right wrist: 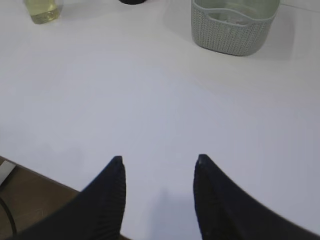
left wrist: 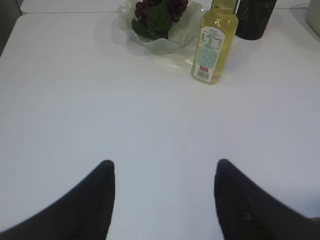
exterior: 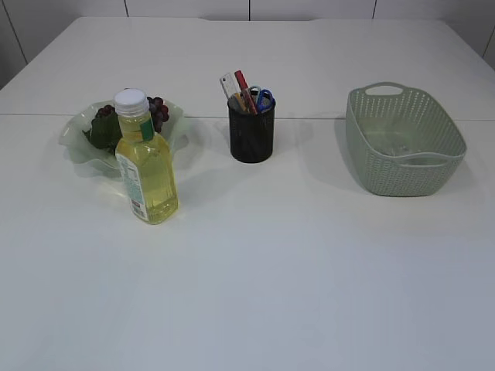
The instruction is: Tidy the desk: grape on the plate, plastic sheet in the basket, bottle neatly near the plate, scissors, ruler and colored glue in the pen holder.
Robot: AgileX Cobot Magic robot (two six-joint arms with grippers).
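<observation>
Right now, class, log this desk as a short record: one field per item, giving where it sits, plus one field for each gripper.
grapes: on the plate, with green leaves
bottle: upright, just in front of the plate, yellow liquid, white cap
pen holder: centre of the desk, holding scissors, ruler and a red item
basket: at the right; clear sheet appears to lie inside
left gripper: open, empty, above bare desk
right gripper: open, empty, near desk edge

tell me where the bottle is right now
In the exterior view the bottle stands upright on the left of the table, just in front of the plate with grapes, left of the pen holder.
</observation>
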